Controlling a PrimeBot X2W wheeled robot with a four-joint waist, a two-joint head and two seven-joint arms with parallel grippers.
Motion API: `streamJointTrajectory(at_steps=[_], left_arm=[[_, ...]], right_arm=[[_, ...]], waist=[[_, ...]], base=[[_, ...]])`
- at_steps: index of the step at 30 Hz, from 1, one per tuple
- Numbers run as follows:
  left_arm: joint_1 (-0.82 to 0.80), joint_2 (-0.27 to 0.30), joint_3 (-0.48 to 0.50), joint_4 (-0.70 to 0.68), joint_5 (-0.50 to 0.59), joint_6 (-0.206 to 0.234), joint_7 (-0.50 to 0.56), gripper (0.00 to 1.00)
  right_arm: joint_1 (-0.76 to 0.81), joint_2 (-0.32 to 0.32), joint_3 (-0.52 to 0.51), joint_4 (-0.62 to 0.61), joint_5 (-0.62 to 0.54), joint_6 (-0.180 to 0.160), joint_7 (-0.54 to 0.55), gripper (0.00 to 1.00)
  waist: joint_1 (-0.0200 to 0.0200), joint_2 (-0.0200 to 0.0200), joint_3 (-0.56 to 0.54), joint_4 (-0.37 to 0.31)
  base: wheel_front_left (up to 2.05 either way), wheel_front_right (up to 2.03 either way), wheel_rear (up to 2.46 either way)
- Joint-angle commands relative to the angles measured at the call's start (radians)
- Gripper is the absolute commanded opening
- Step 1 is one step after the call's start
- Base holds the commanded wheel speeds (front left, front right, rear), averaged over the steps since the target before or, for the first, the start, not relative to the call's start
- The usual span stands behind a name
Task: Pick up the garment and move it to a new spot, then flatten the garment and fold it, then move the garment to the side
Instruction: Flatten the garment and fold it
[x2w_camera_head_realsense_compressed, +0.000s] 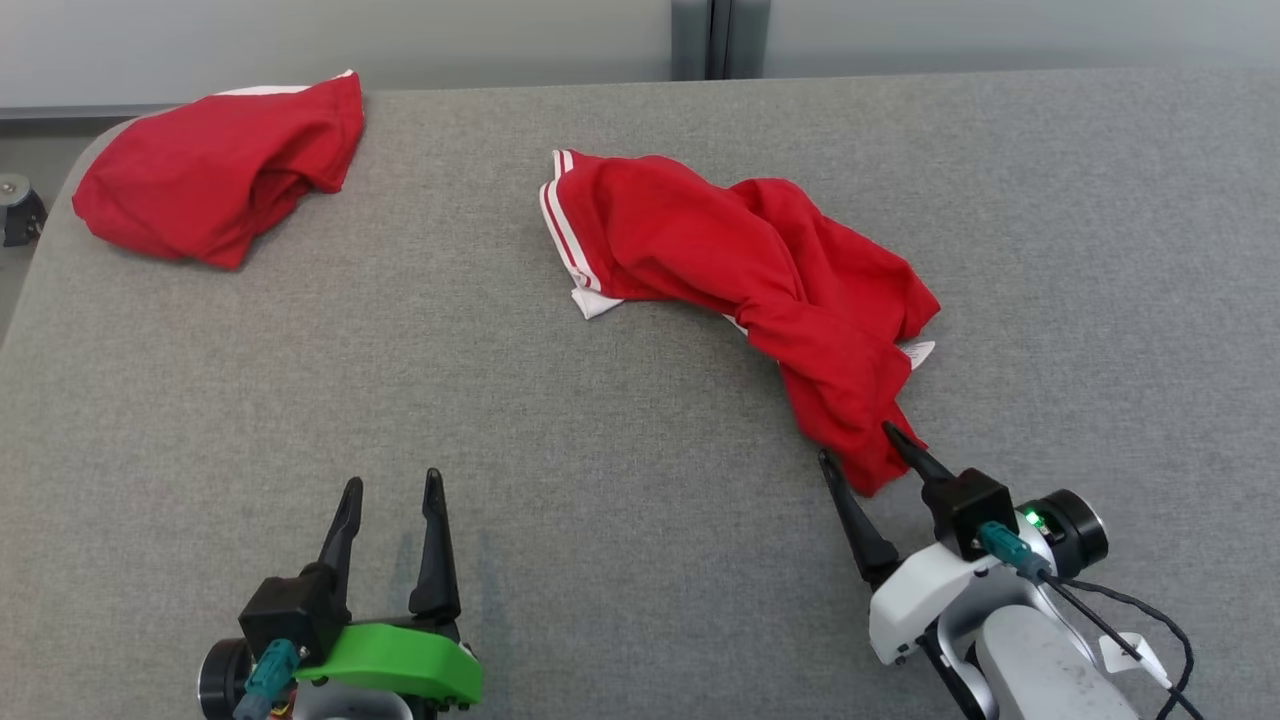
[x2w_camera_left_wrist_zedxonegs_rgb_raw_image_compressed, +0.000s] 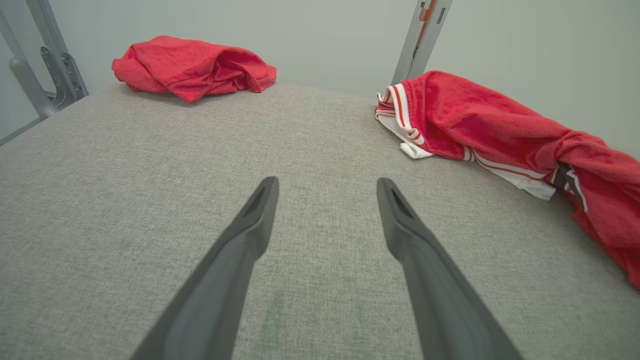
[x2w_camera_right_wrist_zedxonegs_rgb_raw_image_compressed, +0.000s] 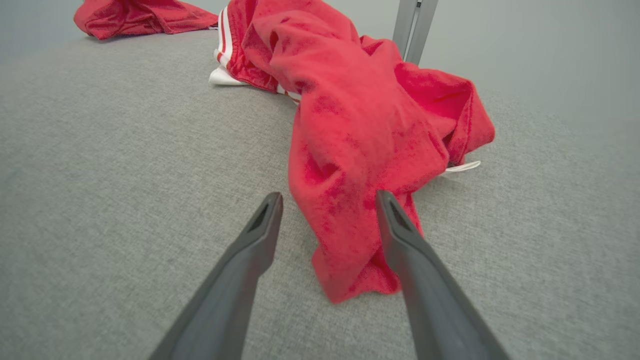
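A crumpled red garment (x2w_camera_head_realsense_compressed: 745, 275) with white stripes lies stretched across the middle of the grey table (x2w_camera_head_realsense_compressed: 640, 420); it also appears in the left wrist view (x2w_camera_left_wrist_zedxonegs_rgb_raw_image_compressed: 500, 130) and the right wrist view (x2w_camera_right_wrist_zedxonegs_rgb_raw_image_compressed: 360, 125). My right gripper (x2w_camera_head_realsense_compressed: 858, 442) is open with the garment's near end lying between its fingers, seen close up in the right wrist view (x2w_camera_right_wrist_zedxonegs_rgb_raw_image_compressed: 328, 200). My left gripper (x2w_camera_head_realsense_compressed: 392, 484) stands open over bare table at the lower left, well away from the garment, with nothing between its fingers (x2w_camera_left_wrist_zedxonegs_rgb_raw_image_compressed: 327, 184).
A second red garment (x2w_camera_head_realsense_compressed: 220, 165) lies bunched at the table's far left corner, also in the left wrist view (x2w_camera_left_wrist_zedxonegs_rgb_raw_image_compressed: 192, 65). A metal post (x2w_camera_left_wrist_zedxonegs_rgb_raw_image_compressed: 422, 37) rises behind the table. A small wheeled part (x2w_camera_head_realsense_compressed: 20, 205) sits beyond the left edge.
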Motion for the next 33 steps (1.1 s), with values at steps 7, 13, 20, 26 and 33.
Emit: streamJointTrajectory(at_steps=[7,13,20,26,33], left_arm=[[0.010,0.001,-0.003,0.003,0.002,-0.006,-0.001,1.00],[0.003,0.001,-0.017,0.008,-0.002,-0.009,-0.001,1.00],[-0.005,0.001,-0.022,0.007,0.001,-0.004,-0.001,1.00],[-0.006,0.001,-0.023,0.004,-0.003,0.000,-0.001,1.00],[-0.001,0.001,-0.015,-0.001,-0.005,0.004,-0.001,1.00]], right_arm=[[0.068,-0.037,-0.117,-0.167,-0.010,-0.001,-0.003,1.00],[0.010,-0.051,-0.184,-0.124,-0.055,-0.001,-0.003,1.00],[-0.101,-0.059,-0.160,0.080,-0.078,-0.001,-0.003,1.00],[-0.166,-0.041,-0.108,0.213,-0.057,-0.001,-0.003,1.00],[-0.193,-0.033,-0.061,0.268,-0.029,-0.001,-0.003,0.20]], waist=[[0.0000,-0.0001,-0.020,0.005],[0.0000,-0.0001,-0.013,0.038],[0.0000,-0.0001,0.004,0.085],[0.0000,-0.0001,0.008,0.111],[0.0000,-0.0001,0.006,0.108]], base=[[0.00,0.00,0.00],[0.00,0.00,0.00],[0.00,0.00,0.00],[0.00,0.00,0.00],[0.00,0.00,0.00]])
